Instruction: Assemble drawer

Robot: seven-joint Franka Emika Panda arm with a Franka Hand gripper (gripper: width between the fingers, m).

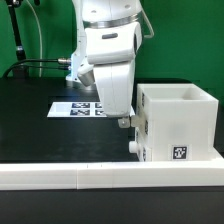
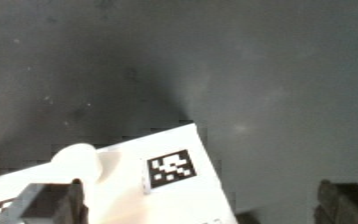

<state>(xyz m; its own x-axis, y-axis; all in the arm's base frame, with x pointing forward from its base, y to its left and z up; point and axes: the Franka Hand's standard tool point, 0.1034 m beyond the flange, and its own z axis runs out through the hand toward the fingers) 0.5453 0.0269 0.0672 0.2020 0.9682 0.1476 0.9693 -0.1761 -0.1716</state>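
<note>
A long white wall strip (image 1: 110, 178) edges the black counter (image 1: 30, 120) in front of the claw (image 1: 130, 134), which hangs low beside the drawer housing (image 1: 180, 122).

In the wrist view the claw (image 2: 202, 203) stands spread wide, its two dark fingertips (image 2: 55, 202) well apart and pinching nothing. Between them shows the white drawer housing (image 2: 131, 170), its round knob (image 2: 78, 160) and a square tag facing sideways, its lower part cut off by the frame. From outside, the arm hides part of the marker board (image 1: 80, 107) behind the claw. Whether the fingertips touch the housing cannot be told.
</note>
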